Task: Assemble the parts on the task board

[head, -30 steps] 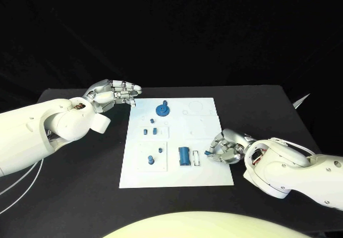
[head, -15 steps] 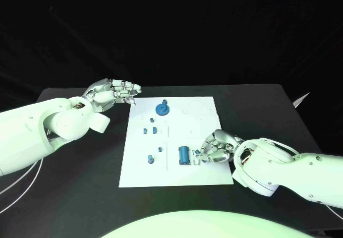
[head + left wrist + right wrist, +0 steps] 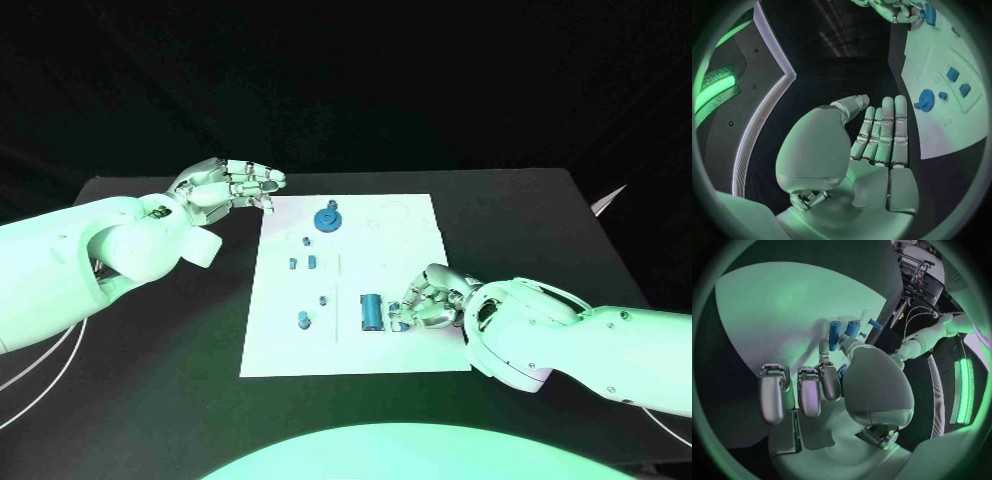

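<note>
Left hand [image 3: 228,186]: I keep it parked off the board's far left corner, fingers straight and side by side, holding nothing, so it stays out of the working area.

Board [image 3: 411,215]: white plate, centre of the table [image 3: 534,215]. Round blue part [image 3: 330,219] sits near the far edge; small blue pieces [image 3: 300,264] mid-left; blue cylinder [image 3: 371,312] near the front.

Right hand [image 3: 433,298]: fingers curled, held above the board just beside the cylinder, likely to pick it up. I cannot tell whether it pinches anything.

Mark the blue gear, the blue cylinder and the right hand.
blue gear [image 3: 329,219], head view, disc face
blue cylinder [image 3: 371,313], head view, mid-body
right hand [image 3: 433,297], head view, finger cluster
</note>
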Controlling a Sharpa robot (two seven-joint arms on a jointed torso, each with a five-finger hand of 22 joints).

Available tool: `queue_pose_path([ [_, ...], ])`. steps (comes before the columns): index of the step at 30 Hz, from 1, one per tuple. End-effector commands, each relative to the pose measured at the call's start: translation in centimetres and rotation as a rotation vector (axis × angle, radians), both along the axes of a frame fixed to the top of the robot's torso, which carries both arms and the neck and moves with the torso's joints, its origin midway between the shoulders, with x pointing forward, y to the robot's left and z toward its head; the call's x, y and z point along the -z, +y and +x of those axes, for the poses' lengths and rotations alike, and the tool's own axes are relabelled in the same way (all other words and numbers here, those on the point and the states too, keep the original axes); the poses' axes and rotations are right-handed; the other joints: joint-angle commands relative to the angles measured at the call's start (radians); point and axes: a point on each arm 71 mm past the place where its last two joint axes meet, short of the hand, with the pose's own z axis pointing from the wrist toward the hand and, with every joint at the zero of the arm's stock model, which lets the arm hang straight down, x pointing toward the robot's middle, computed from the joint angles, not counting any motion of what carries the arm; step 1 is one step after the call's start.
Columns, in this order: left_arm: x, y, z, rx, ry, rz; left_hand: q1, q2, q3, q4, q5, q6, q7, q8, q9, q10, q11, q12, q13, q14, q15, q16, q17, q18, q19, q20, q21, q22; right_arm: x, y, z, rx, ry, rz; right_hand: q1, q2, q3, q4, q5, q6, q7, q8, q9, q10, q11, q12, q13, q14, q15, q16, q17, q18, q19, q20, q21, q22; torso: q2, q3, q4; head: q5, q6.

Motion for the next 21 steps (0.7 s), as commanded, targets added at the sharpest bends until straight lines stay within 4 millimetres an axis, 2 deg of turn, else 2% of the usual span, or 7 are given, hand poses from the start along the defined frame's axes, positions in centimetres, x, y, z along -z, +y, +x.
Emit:
queue_pose_path([
  [1,-0.09,-0.21,-0.09,0.020,-0.001,-0.008,0.005,-0.001,0.005,-0.004,0.004,-0.008,0.035,0.003,0.001,-0.005,0.002,0.003,-0.001,-0.008,-0.002,0.006,-0.001,0.014,0.005,0.003,-0.003,0.001,0.25,0.19,-0.08,-0.025,0.019,-0.028,-0.019,0.005,0.001,0.006,-0.006,0.007,0.004,0.002,0.003,0.027,-0.004,-0.004,0.147,0.096,-0.009,0.005,0.226,-0.011,0.088,-0.005,0.007,0.234,0.000,0.0003,0.0001,0.000,-0.001],
  [14,-0.07,-0.19,-0.09,0.021,0.002,-0.006,0.003,-0.001,0.004,-0.003,0.004,-0.009,0.035,0.004,0.001,-0.006,0.002,0.004,-0.002,-0.008,-0.001,0.006,-0.001,0.014,0.005,0.004,-0.003,0.001,0.17,0.61,-0.01,-0.038,0.003,-0.019,-0.044,0.008,0.001,0.007,-0.007,0.009,0.002,0.007,0.008,0.030,-0.006,-0.001,0.149,0.096,-0.010,0.005,0.226,-0.011,0.089,-0.006,0.007,0.234,0.000,-0.0001,0.0008,-0.001,0.000],
  [21,-0.05,-0.12,-0.07,0.020,0.003,-0.005,0.003,-0.001,0.004,-0.003,0.004,-0.009,0.035,0.004,0.000,-0.007,0.003,0.004,-0.002,-0.008,-0.001,0.006,-0.002,0.013,0.005,0.004,-0.003,0.001,-0.01,0.81,-0.22,-0.049,-0.003,-0.008,-0.108,0.009,-0.009,0.009,-0.007,0.008,0.001,0.013,0.015,0.031,-0.007,0.001,0.151,0.097,-0.011,0.006,0.228,-0.012,0.089,-0.007,0.010,0.235,0.000,0.0000,0.0004,0.000,-0.001],
])
